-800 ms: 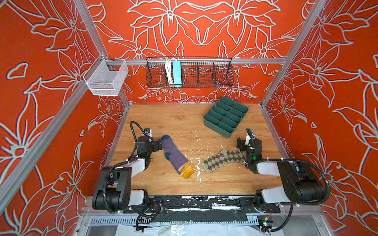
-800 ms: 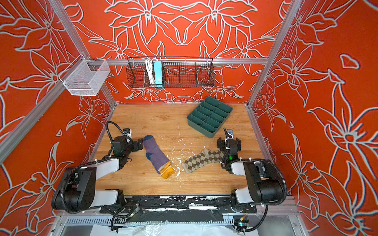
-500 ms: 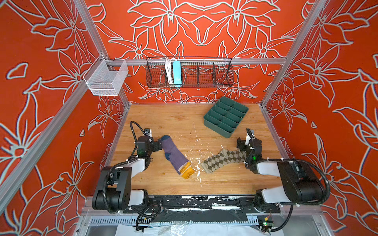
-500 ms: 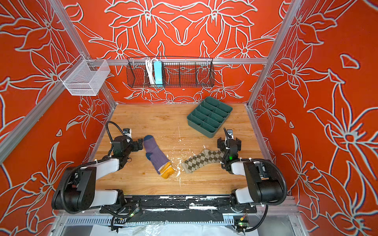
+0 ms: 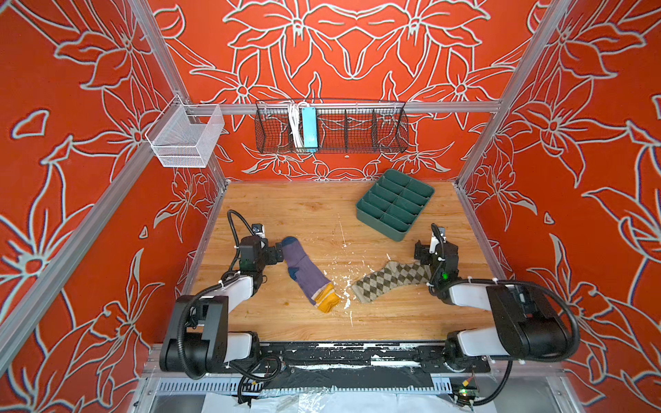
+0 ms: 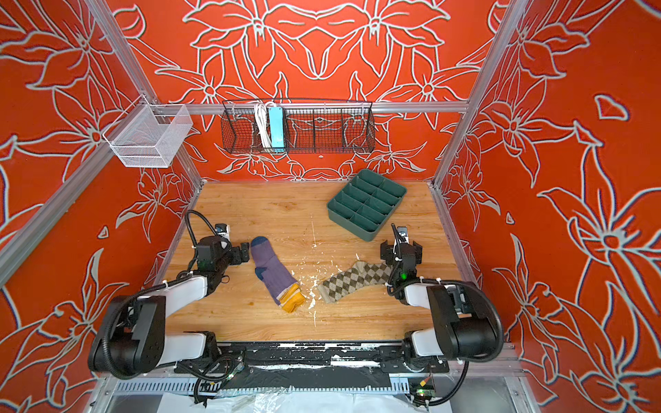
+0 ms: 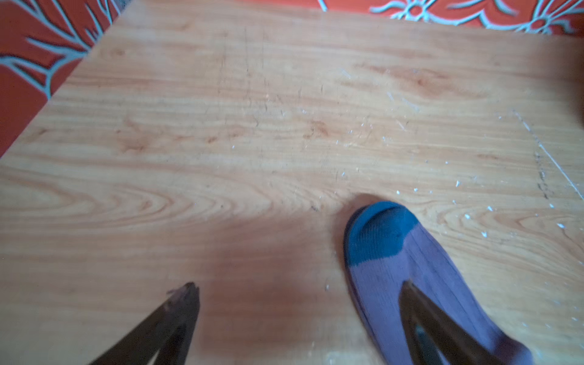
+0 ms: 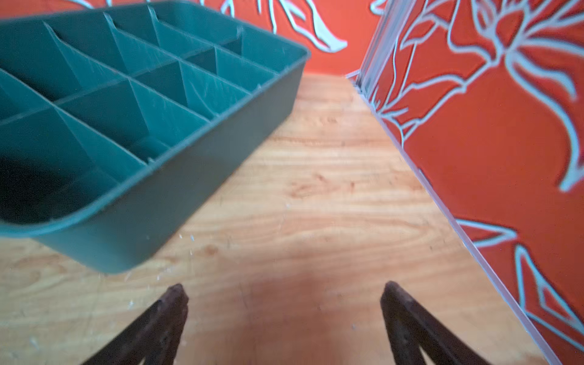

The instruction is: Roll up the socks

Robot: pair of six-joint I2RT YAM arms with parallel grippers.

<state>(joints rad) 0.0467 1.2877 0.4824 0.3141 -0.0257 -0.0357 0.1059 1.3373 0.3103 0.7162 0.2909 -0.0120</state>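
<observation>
purple sock [image 5: 304,270]: lies flat and slanted on the table [image 5: 304,211], left of the middle; dark blue toe toward the back left, mustard cuff toward the front middle.
argyle sock [image 5: 390,280]: lies flat right of the middle, its open end near the mustard cuff but apart from it, with white flecks [image 5: 345,286] scattered between; its other end runs under the right arm's wrist.
left gripper [image 5: 277,249]: low over the wood, just beside the purple sock's toe, jaws spread wide and holding nothing.
left wrist view: one finger [image 7: 409,294] shows over the purple fabric behind the toe, the other over bare wood — whether either touches cannot be told.
right gripper [image 5: 435,250]: equally wide and empty, over bare wood between the argyle sock and the green tray [image 5: 379,225]; its wrist view shows wood and the tray's near corner.
green tray: back right of the table, turned at an angle to its edges — well apart from the purple sock.
</observation>
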